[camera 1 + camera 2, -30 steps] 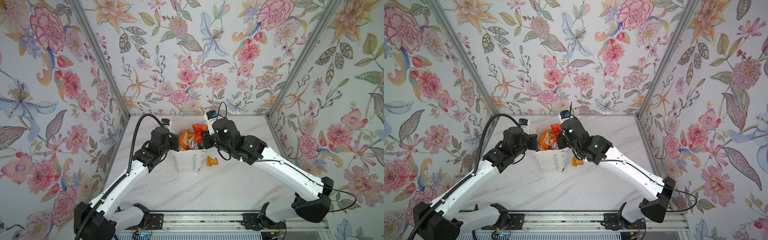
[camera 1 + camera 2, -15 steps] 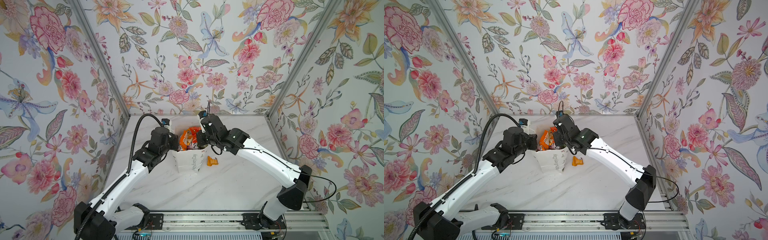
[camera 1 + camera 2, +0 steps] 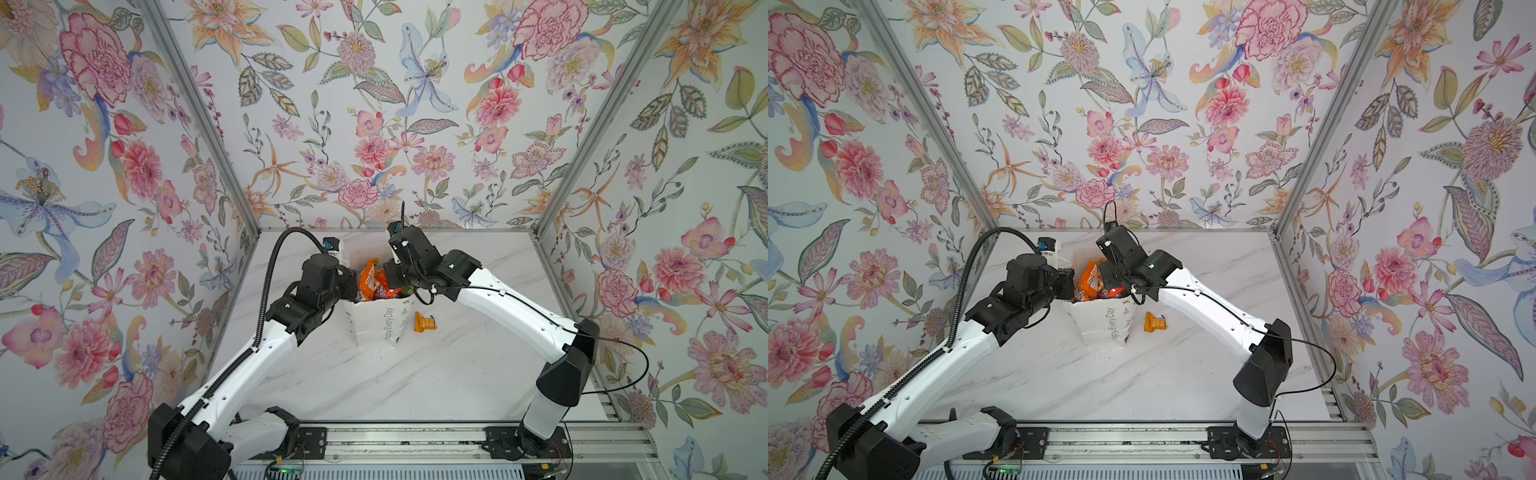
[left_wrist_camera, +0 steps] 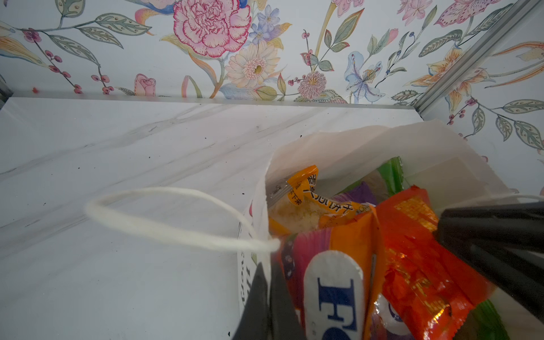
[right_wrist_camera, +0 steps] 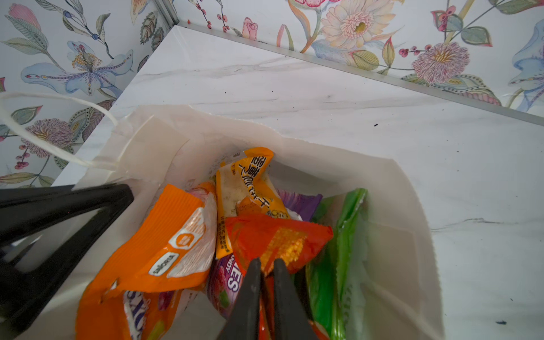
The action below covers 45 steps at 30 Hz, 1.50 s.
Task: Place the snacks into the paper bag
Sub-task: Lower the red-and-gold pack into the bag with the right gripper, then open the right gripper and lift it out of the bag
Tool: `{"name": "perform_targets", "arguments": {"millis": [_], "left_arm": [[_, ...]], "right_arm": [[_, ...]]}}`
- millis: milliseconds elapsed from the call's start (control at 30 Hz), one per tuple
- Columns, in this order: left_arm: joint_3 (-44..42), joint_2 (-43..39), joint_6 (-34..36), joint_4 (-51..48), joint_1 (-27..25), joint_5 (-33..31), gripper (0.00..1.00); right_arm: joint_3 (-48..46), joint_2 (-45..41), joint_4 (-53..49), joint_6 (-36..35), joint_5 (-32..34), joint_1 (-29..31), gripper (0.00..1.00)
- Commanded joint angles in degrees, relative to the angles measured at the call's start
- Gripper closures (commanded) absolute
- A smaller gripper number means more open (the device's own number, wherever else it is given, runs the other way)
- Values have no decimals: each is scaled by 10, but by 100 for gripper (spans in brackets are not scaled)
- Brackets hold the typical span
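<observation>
Right wrist: orange-red sachet (image 5: 279, 235) in gripper (image 5: 266, 262)

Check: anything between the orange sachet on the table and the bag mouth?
Bare table lies between the orange sachet and the paper bag. At the mouth, the right pincer grips a red sachet above packets heaped near the rim, crowding the entry.

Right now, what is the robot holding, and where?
The left end effector pinches the paper bag by its rim; right end effector pinches the orange-red sachet by its edge.
</observation>
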Motion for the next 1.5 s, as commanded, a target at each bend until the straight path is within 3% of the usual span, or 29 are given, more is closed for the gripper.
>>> {"name": "perform_targets", "arguments": {"millis": [0,500,733,900,1233,1467], "left_arm": [[7,-22,0,33,0,-13,100],[3,-26,-2,34,0,-13,100],[3,-26,-1,32,-1,-14,100],[3,-26,-1,31,-1,-16,100],[7,-23,-3,31,0,-12,100],[7,-22,-7,29,-1,-12,100]], "right_arm": [[16,6,-21,1,-4,-3,87],[-3,24,-28,-4,-9,-10,81],[31,38,-34,-10,-31,-4,81],[55,23,-52,-17,-18,10,68],[0,-67,-59,-15,107,12,46],[-67,-87,-59,4,120,-13,41]]}}
